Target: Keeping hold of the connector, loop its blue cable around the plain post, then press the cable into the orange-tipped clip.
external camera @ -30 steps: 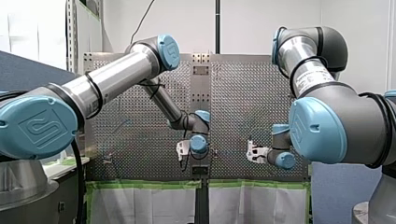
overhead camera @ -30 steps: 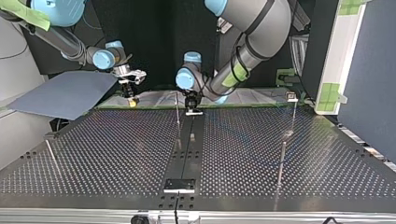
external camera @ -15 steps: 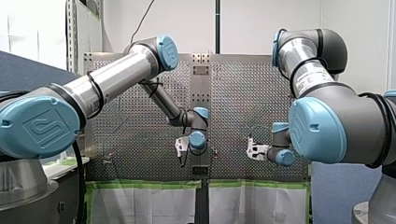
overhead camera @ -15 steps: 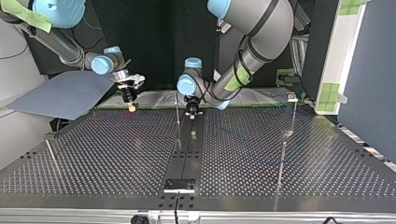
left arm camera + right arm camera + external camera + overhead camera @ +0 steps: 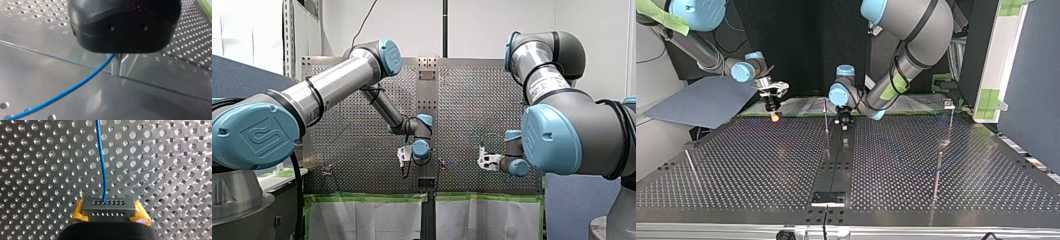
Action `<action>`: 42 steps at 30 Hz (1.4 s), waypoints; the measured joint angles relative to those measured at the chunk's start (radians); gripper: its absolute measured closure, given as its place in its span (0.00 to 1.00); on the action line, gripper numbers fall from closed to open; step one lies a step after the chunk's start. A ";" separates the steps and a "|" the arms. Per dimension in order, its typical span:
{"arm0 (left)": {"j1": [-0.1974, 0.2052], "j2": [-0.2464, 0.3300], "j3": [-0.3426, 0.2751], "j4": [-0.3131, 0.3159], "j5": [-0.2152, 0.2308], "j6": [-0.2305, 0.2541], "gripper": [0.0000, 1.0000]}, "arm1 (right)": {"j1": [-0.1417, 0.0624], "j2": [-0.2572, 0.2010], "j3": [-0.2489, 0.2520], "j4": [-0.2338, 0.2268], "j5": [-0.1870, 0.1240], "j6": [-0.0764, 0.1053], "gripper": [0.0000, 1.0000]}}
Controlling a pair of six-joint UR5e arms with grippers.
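2 grippers are being shown well apart over the perforated table [image 5: 472, 100] in the front view: my left gripper [image 5: 404, 162] and my right gripper [image 5: 482, 161]. In the top view my left gripper is being shown just beside a thin post [image 5: 826, 122]. In the left wrist view the blue cable [image 5: 65, 92] is being led under the black gripper; its grip cannot be told. In the right wrist view the connector [image 5: 109, 206] is being clamped between yellow pads [image 5: 79, 211], cable running ahead.

Table [image 5: 37, 21] holes are numbered 20, 21.
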 joint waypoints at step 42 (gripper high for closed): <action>-0.063 0.042 -0.032 -0.138 -0.032 0.169 0.00 | -0.002 0.006 0.001 0.028 0.000 -0.004 1.00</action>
